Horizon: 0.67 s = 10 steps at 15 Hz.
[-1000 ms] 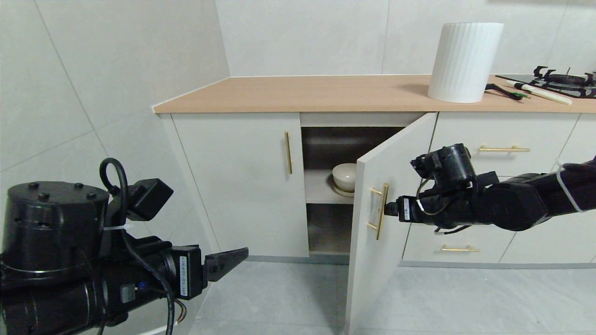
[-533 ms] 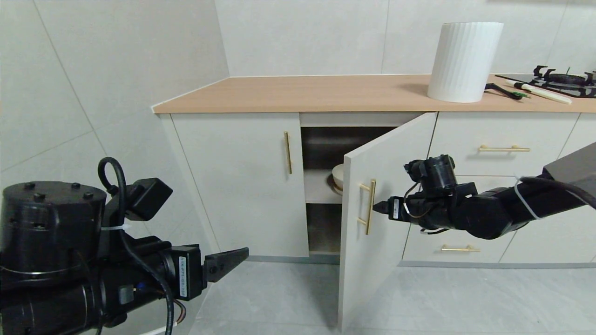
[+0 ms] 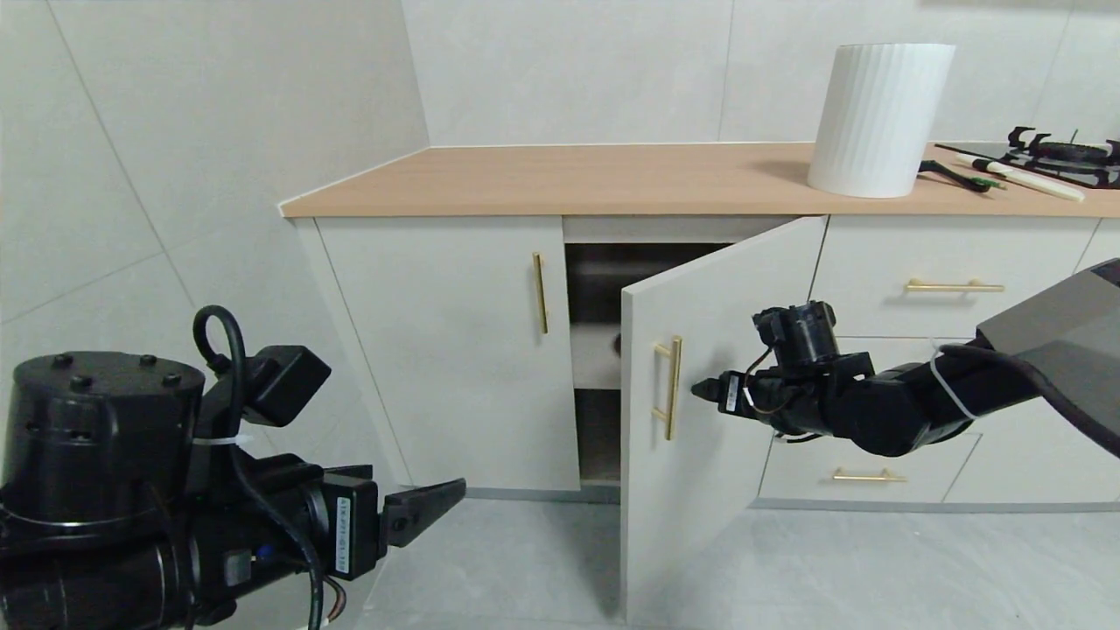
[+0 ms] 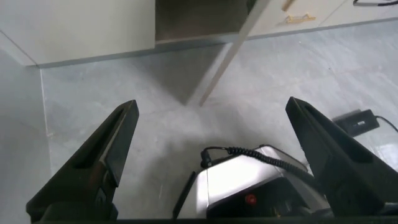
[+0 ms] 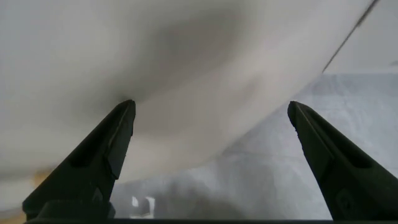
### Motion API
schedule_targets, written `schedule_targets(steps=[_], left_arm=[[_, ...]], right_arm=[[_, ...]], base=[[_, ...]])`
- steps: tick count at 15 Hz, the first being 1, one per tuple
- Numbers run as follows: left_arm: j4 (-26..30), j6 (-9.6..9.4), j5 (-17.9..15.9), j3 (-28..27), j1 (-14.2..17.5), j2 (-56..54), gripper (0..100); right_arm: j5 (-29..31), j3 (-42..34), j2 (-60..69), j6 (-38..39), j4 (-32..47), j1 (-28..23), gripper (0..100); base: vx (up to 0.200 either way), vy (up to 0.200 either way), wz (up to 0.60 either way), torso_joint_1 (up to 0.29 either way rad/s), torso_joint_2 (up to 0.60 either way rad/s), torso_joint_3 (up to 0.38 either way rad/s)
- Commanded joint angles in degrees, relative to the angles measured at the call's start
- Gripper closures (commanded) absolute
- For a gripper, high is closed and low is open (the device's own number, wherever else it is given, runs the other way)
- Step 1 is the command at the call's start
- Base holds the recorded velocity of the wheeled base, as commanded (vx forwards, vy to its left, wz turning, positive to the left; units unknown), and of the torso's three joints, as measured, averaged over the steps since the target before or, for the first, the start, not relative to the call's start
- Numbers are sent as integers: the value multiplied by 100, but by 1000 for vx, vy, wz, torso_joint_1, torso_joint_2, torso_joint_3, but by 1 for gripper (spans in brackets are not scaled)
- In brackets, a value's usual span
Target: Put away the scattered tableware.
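Note:
The white cabinet door (image 3: 700,297) with a gold handle (image 3: 668,388) stands partly ajar over the dark cabinet opening (image 3: 595,289). My right gripper (image 3: 700,389) is open, and its fingertips are at the door's outer face just right of the handle. In the right wrist view the door face (image 5: 186,56) spans the gap between the spread fingers of the right gripper (image 5: 210,107). My left gripper (image 3: 437,503) hangs low at the left, open and holding nothing; the left gripper (image 4: 211,104) is over the floor. The door hides the shelf's contents.
A tall white ribbed container (image 3: 879,118) stands on the wooden countertop (image 3: 612,179), with utensils (image 3: 980,179) and a stove burner (image 3: 1063,153) to its right. The left door (image 3: 437,350) is shut. Drawers (image 3: 954,286) lie behind my right arm. Grey tiled floor (image 3: 525,560) is open below.
The cabinet door has swung further toward shut, with my right gripper following it leftward. The bowl on the shelf is now covered by the door. The head view shifted slightly.

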<state>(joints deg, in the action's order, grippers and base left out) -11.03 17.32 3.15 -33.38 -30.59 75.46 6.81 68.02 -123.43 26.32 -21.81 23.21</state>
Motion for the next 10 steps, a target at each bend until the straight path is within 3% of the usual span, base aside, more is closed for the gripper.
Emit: schedule_targets(steps=[1,10], left_arm=[[-4,8,-7,16,0,4,0],[-13,8,-7,16,0,39,0]], right_arm=[[-5,36,-41,31,-43,8,0],[224,932,-419,1455,-60,131,0]], base=[[200,0,0,12,2,2],[0,0,0,0,0,0]])
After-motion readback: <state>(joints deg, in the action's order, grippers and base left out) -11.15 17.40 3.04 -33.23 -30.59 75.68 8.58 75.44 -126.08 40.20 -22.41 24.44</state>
